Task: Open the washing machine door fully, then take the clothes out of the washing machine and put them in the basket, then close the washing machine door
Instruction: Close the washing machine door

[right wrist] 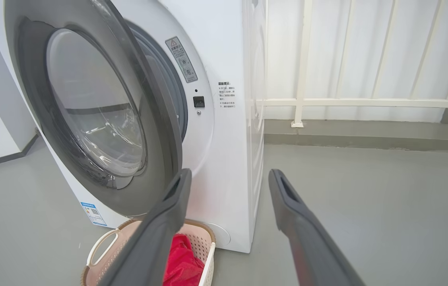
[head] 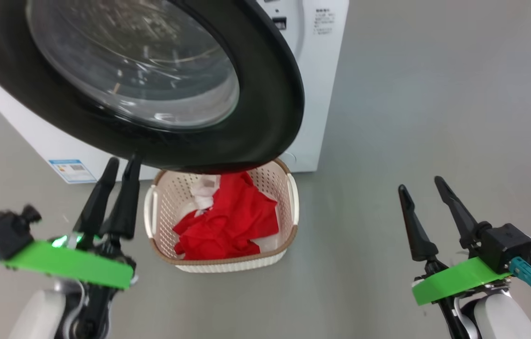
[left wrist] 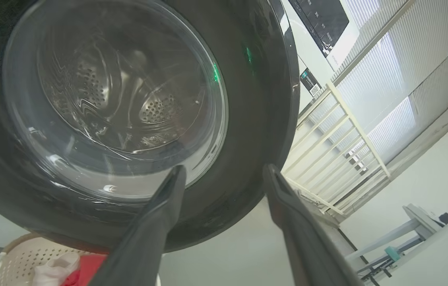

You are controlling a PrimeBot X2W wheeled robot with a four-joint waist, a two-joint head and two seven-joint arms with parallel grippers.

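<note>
We see the washing machine door standing ajar. Its black rim hangs over the far edge of the basket, which sits on the grey floor just in front of the washing machine. The clothes, red w/ a small white piece at the far side, lie inside the basket. The left gripper has its fingers spread, tips close under the door's lower rim; touching or not, we cannot tell. The right gripper is spread too, holds nothing, and is well apart to the right. Re writing: a blue label low on the machine front, a warning sticker w/ triangle and some printed lines beside the opening, all too small for us to read.
</note>
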